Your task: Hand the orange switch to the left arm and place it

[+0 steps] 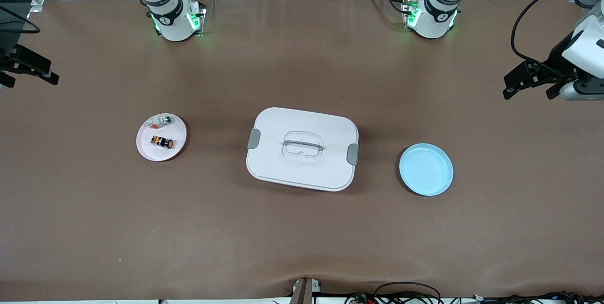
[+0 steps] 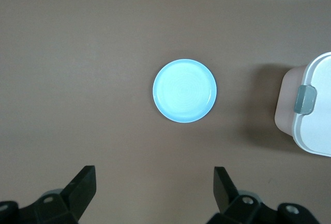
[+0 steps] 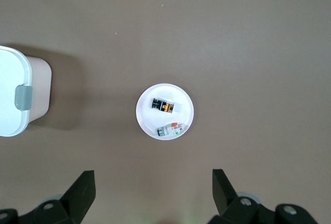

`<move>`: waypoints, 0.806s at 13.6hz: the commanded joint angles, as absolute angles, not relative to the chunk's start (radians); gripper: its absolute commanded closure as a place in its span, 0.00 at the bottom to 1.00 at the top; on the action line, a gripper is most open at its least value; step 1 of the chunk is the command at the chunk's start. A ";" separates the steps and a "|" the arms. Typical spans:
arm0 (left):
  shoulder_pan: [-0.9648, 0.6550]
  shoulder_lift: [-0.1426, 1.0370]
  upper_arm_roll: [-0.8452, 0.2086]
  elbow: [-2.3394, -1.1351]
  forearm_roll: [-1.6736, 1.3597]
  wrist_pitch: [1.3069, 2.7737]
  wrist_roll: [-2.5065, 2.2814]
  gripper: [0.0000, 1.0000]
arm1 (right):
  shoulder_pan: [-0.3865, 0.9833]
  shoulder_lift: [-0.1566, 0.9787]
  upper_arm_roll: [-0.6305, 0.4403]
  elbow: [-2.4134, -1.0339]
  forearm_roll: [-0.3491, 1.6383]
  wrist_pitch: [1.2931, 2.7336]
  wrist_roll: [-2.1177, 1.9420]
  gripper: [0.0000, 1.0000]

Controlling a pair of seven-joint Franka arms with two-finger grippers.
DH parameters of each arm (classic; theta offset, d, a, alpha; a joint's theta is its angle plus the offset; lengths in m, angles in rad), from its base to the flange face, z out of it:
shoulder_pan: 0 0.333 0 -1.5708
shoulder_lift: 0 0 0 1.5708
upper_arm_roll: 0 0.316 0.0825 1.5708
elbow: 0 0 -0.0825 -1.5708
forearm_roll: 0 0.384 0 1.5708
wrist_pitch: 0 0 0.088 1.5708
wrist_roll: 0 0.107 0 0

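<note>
You've got the orange switch (image 1: 162, 142) sitting on the pink plate (image 1: 177, 146) toward the right arm's end of the table (image 1: 302, 238), next to a whitish part (image 1: 159, 121). The box (image 1: 302, 149) sits mid-table, a blue plate (image 1: 426, 169) beside it. Left pincer (image 2: 152, 182) and right pincer (image 3: 152, 182) both hang up high, fingers apart, holding nothing.

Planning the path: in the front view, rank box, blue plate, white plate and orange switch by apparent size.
1. box
2. blue plate and white plate, too alike to rank
3. orange switch, lying on the white plate
</note>
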State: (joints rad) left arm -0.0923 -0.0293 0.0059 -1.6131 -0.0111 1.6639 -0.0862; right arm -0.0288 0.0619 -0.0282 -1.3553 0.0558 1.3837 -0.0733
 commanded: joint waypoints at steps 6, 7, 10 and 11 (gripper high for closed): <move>-0.086 -0.017 0.002 -1.583 -0.012 1.638 -0.083 0.00 | -0.049 0.035 -0.026 -1.385 0.069 1.402 -0.077 0.00; -0.086 -0.017 0.002 -1.583 -0.012 1.638 -0.083 0.00 | -0.055 0.035 -0.026 -1.385 0.069 1.402 -0.077 0.00; -0.087 -0.017 0.002 -1.583 -0.012 1.638 -0.083 0.00 | -0.071 0.038 -0.026 -1.384 0.069 1.396 -0.080 0.00; -0.087 -0.017 0.002 -1.583 -0.012 1.638 -0.084 0.00 | -0.081 0.040 -0.025 -1.382 0.069 1.394 -0.086 0.00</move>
